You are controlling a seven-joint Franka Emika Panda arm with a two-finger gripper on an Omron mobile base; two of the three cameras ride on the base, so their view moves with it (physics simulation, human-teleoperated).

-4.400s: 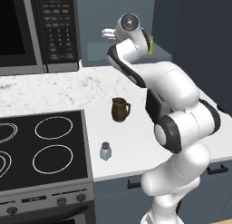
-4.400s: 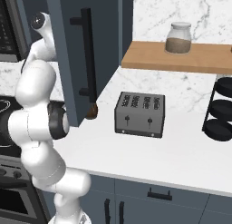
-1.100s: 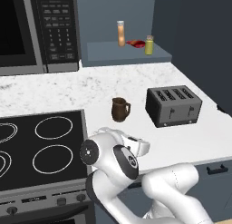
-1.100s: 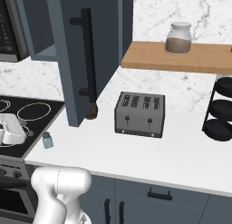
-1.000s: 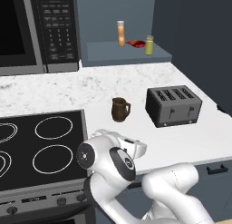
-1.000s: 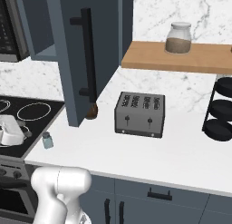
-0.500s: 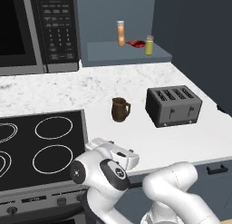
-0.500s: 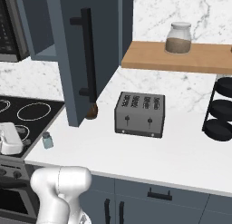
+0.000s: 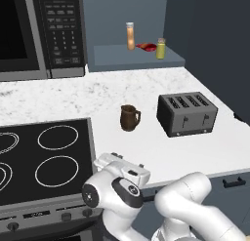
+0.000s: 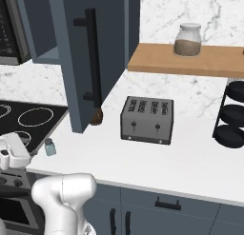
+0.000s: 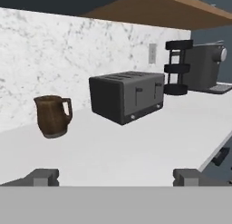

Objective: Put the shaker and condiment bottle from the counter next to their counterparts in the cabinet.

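The shaker (image 10: pixel 49 147) stands on the counter (image 10: pixel 143 162) in the right base view, just beside the white hand and a little beyond it, near the front edge. In the left base view, the condiment bottle (image 9: pixel 130 36) already sits up in the cabinet (image 9: pixel 132 57), far beyond the hand, next to the red item (image 9: pixel 145 46) and yellow-green jar (image 9: pixel 160 48). In the hand view, the claw (image 11: pixel 115 177) is spread wide, gripping nothing; a brown mug (image 11: pixel 53 115) and toaster (image 11: pixel 127 95) lie ahead. The shaker looks light, rigid and easily toppled; take it around the body below the cap.
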